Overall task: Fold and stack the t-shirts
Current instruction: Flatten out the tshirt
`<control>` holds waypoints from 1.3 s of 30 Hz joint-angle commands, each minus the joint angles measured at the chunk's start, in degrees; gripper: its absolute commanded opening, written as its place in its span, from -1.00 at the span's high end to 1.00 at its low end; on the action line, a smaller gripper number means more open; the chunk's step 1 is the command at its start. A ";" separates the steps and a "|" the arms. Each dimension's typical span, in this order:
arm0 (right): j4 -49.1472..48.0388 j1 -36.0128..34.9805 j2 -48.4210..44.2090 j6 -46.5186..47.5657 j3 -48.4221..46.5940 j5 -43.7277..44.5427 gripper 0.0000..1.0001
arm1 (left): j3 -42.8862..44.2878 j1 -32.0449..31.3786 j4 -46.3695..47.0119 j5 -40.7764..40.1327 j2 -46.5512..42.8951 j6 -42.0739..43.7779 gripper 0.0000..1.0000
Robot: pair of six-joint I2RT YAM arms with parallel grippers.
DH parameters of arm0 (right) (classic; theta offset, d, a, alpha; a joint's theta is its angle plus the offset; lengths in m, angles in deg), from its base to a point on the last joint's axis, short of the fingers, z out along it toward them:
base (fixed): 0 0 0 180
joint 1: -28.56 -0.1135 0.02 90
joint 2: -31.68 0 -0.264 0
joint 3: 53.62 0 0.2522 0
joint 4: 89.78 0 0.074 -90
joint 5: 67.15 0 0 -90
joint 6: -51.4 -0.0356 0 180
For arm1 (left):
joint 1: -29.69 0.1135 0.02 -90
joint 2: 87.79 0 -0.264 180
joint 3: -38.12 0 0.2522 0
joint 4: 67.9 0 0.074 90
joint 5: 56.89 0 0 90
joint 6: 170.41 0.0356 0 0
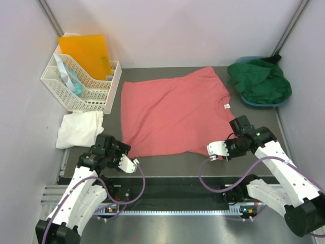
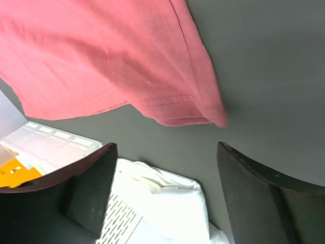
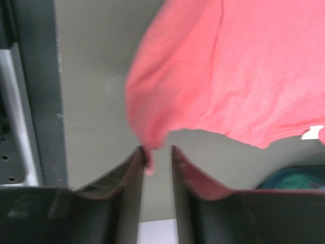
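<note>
Left tool spread wide, empty, just off the near-left corner of the salmon-pink t-shirt. White t-shirt folded beside it, below the basket. Pink one lies flat mid-desk, unfolded. Right tool barely parted, pink hem corner brushing one finger, not clamped. Dark green t-shirt bunched far right. Only the white one is folded yet; the other two remain.

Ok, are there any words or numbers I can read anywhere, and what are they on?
No text can be read anywhere.
The small white neck label on the salmon-pink t-shirt is too small and blurred to read.
</note>
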 commanded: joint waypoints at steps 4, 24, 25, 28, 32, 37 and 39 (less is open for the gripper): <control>-4.69 -0.90 0.55 -0.48 -0.53 1.83 0.00 | 5.51 0.34 -4.51 0.45 0.88 0.25 -0.94; -49.40 2.09 -3.41 -2.84 12.74 21.85 -0.14 | 1.56 0.34 13.39 2.48 7.83 0.34 -0.86; -52.83 2.09 -2.27 -5.81 12.66 23.61 -0.12 | 1.21 0.34 13.49 3.09 7.83 0.34 -0.86; -42.46 4.45 2.48 -9.96 2.93 16.02 -0.08 | 0.86 0.25 13.66 4.15 7.31 0.51 -0.86; -13.88 4.47 8.62 -7.79 -13.05 -1.81 -0.04 | 0.07 0.34 15.42 2.84 6.86 0.86 -0.86; -2.77 -4.74 14.08 -11.01 -14.51 -3.18 -0.05 | 0.42 0.34 18.14 2.04 9.58 -0.45 -0.84; -3.98 -6.60 15.76 -14.96 -12.05 -3.97 -0.03 | 0.59 0.34 19.55 2.22 10.38 -1.33 -0.84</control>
